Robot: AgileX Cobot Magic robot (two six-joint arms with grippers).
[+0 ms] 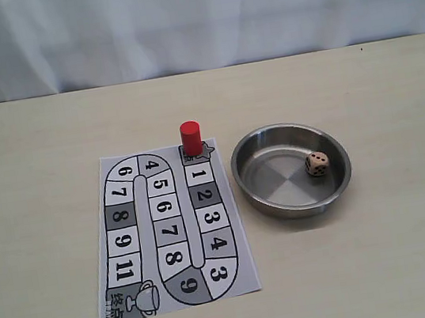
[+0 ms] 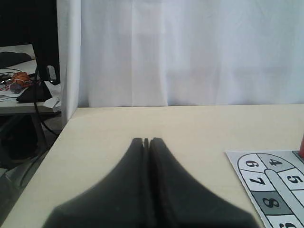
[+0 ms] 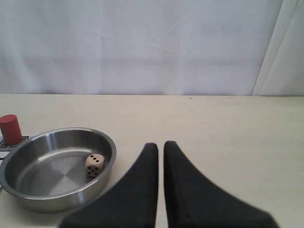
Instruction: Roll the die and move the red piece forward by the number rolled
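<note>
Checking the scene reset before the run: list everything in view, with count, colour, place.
die: 1, beige with dark pips, inside the steel bowl, towards its right wall in the exterior view
red piece: 1, bright red, upright at the board's far end, just beyond square 1
game board: 1, grey and white numbered sheet, flat on the table, left of the bowl
steel bowl: 1, silver, on the table
table: 1, pale wood
curtain: 1, white, behind the table
left hand: 1, black, fingers together, empty, near the board
right hand: 1, black, fingers nearly together, empty, near the bowl
</note>
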